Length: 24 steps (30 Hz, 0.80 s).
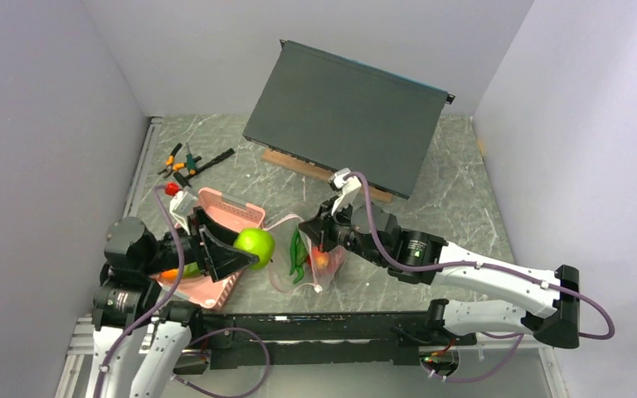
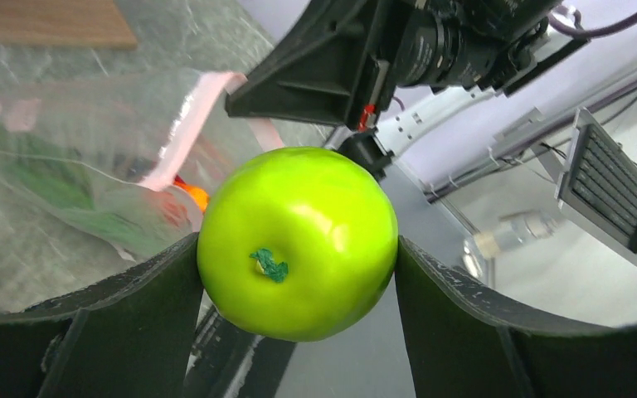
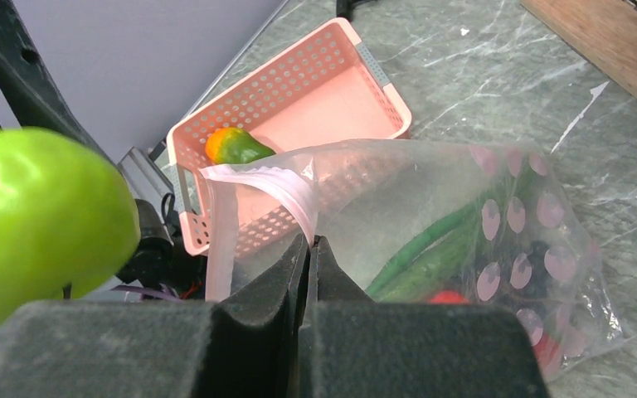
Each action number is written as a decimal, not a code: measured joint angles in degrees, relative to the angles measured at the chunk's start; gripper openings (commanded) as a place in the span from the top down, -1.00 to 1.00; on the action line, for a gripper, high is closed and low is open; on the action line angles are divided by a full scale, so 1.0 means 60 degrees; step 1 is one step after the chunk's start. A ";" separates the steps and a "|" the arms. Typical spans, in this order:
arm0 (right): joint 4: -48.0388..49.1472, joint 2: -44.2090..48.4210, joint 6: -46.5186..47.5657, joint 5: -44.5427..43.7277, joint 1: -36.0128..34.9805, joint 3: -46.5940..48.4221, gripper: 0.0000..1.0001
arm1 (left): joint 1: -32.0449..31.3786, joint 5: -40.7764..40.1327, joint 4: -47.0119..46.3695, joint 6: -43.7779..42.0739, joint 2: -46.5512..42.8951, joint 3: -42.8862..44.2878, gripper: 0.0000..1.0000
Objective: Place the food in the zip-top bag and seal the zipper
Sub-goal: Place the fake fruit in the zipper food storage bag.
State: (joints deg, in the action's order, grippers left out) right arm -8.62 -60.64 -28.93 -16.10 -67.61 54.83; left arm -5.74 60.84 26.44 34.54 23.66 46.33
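My left gripper (image 1: 249, 253) is shut on the bright green apple (image 1: 255, 247), held above the table between the pink basket (image 1: 230, 209) and the clear zip-top bag (image 1: 313, 269). The apple fills the left wrist view (image 2: 297, 242), gripped between both jaws. My right gripper (image 3: 308, 245) is shut on the bag's pale-pink zipper strip (image 3: 294, 192) and holds the mouth lifted open. Inside the bag (image 3: 498, 240) lie a long green pepper (image 3: 431, 249) and red pieces (image 3: 446, 296). The orange-green mango (image 3: 234, 146) lies in the basket (image 3: 315, 91).
A dark tilted panel (image 1: 344, 116) on a wooden strip (image 1: 299, 168) stands at the back. Orange-handled pliers (image 1: 181, 160) and other tools lie at the back left. Grey walls close in on both sides.
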 measured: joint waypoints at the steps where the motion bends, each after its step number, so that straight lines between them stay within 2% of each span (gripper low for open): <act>1: -0.0007 -0.0047 -0.0011 0.0000 0.0000 0.0033 1.00 | -0.0266 -0.0113 0.0270 -0.0149 0.0084 0.0044 0.40; 3: -0.0007 -0.0149 -0.0029 0.0004 0.0000 0.0106 1.00 | -0.0958 -0.0510 0.0758 -0.0368 0.0430 0.0153 0.39; 8: -0.0047 -0.0382 -0.0040 0.0000 0.0000 0.0284 1.00 | -0.3242 -0.2612 0.1490 -0.0393 0.1512 0.0229 0.20; 12: -0.0076 -0.0404 -0.0044 0.0000 0.0000 0.0324 1.00 | -0.4138 -0.4211 0.1625 -0.0171 0.1730 0.0229 0.10; 19: -0.0135 -0.0408 -0.0098 -0.0007 0.0000 0.0342 1.00 | -0.5056 -0.6575 0.1625 0.0750 0.1810 0.0229 -0.59; 22: -0.0135 -0.0408 -0.0113 -0.0004 0.0000 0.0342 1.00 | -0.5402 -0.7249 0.1326 0.1115 0.1836 0.0229 -0.96; 24: -0.0131 -0.0408 -0.0113 -0.0004 0.0000 0.0342 1.00 | -0.5646 -0.7548 0.1093 0.1220 0.1934 0.0229 -0.99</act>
State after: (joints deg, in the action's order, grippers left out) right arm -9.41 -63.09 -29.61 -16.12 -67.61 56.88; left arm -39.62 15.55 32.99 41.87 35.27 47.70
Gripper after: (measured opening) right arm 0.009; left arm 0.954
